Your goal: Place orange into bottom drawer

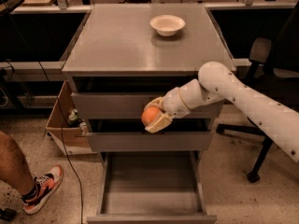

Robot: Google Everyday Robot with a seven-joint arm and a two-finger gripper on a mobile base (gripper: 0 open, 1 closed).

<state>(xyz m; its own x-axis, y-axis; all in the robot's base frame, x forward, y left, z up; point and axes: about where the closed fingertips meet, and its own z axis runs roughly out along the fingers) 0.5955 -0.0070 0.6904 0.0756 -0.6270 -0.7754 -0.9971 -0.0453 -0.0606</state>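
My gripper (153,117) is shut on the orange (149,115), a small round orange fruit. It holds the fruit in the air in front of the cabinet, level with the gap between the top and middle drawer fronts. The white arm reaches in from the right. The bottom drawer (152,202) is pulled out below, a shallow grey tray with a bare flat floor. The orange hangs well above the drawer's back part.
A shallow white bowl (167,24) stands at the back of the grey cabinet top (121,41). A cardboard box (60,125) sits left of the cabinet. A person's leg and sneaker (39,188) are at lower left. An office chair (266,78) stands at right.
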